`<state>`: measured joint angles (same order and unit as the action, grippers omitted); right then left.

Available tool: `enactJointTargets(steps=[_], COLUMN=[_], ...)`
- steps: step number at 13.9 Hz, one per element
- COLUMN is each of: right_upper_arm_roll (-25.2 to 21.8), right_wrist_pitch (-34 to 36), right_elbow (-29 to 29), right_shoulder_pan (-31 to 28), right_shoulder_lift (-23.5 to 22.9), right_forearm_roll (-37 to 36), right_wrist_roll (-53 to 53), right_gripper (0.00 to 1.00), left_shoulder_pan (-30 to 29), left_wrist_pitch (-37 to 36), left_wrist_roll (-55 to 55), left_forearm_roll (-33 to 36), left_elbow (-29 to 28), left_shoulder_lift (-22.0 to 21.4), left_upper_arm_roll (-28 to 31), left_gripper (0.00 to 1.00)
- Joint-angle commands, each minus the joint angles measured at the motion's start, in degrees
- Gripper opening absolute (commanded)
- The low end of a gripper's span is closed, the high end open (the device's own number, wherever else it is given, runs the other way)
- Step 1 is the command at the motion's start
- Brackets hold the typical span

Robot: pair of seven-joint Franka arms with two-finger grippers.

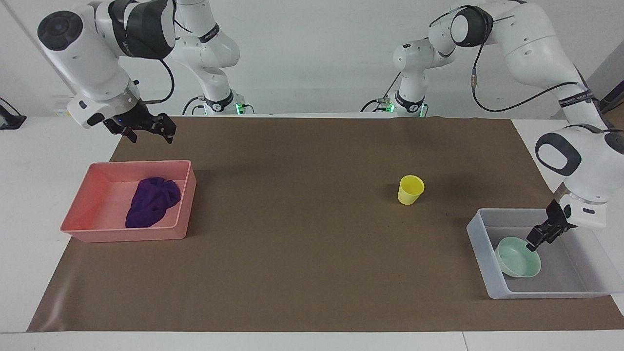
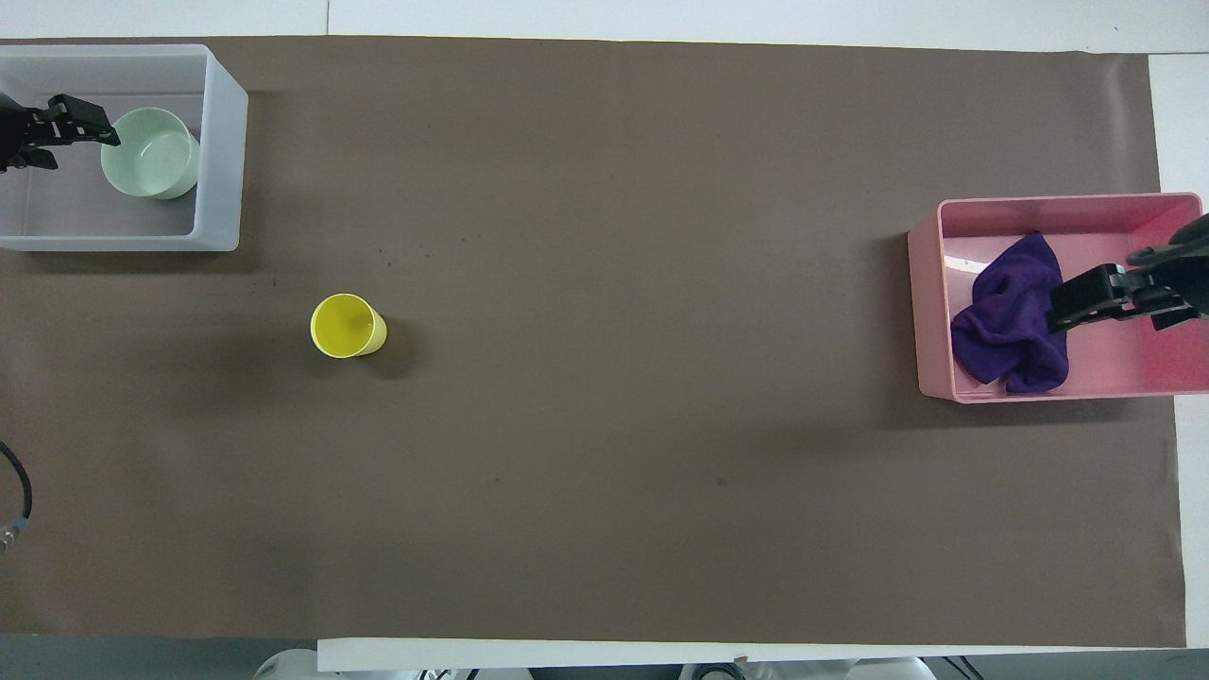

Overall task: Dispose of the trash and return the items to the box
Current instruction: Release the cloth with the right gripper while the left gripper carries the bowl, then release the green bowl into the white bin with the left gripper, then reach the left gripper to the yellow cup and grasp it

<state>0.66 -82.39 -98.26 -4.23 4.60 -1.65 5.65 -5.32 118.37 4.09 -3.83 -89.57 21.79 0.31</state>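
Observation:
The purple cloth lies crumpled in the pink bin, also seen from overhead. My right gripper hangs open and empty, raised over the middle of that bin; overhead it covers part of the cloth. The mint-green bowl lies slightly tilted inside the translucent box, against its wall toward the cup. My left gripper is open just above the bowl's rim, inside the box. The yellow cup stands upright on the mat.
A brown mat covers the table. The pink bin sits at the right arm's end, the translucent box at the left arm's end. The cup stands nearer the box than the pink bin.

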Motion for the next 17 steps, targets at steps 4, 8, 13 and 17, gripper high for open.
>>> enactJointTargets(steps=[4,8,13,17], right_upper_arm_roll=[0.3,0.3,0.3,0.3], right_wrist_pitch=[8.1,7.9,5.8,5.6], right_elbow=[6.9,7.2,5.2,4.0], right_shoulder_pan=[-0.6,-0.5,-0.8,-0.7], right_shoulder_lift=[0.8,0.3,1.1,1.6], right_forearm_roll=[-0.1,1.8,2.8,2.8], right_wrist_roll=[3.0,2.7,3.8,5.8], right_gripper=[0.99,0.99,0.99,1.0], left_shoulder_pan=[13.6,18.0,20.3,20.3], left_wrist_pitch=[-11.7,3.8,11.1,11.5], left_wrist_roll=[7.2,13.4,18.7,18.9], left_forearm_roll=[1.0,0.9,0.9,0.9], left_elbow=[-25.2,-37.9,-43.3,-43.1], left_shoulder_lift=[-19.6,-23.8,-23.5,-23.3], left_upper_arm_roll=[0.5,0.1,0.1,0.1], left_gripper=[1.0,1.0,0.46,0.0])
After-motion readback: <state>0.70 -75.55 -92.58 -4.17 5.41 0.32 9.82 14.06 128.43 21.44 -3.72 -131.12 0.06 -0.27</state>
